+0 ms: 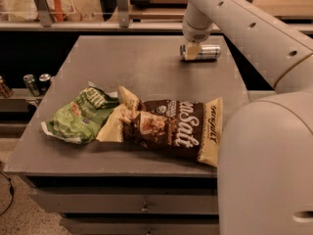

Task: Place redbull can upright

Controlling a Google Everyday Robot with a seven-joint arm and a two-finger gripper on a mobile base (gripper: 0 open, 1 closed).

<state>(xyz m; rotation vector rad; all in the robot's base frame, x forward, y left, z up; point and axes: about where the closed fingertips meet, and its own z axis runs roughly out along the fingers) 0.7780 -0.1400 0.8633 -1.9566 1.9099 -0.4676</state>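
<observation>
The redbull can [206,52], slim and silver-blue, lies on its side at the far right of the grey table [142,58], its length running left to right. My gripper [191,51] hangs from the white arm at a tilt over the can's left end and covers that end. The rest of the can shows to the right of the gripper.
A green snack bag [80,116] and a brown snack bag [171,129] lie near the table's front edge. Two small dark cans [36,82] stand on a low shelf at the left. My white arm [264,170] fills the right foreground. A counter with rails runs behind the table.
</observation>
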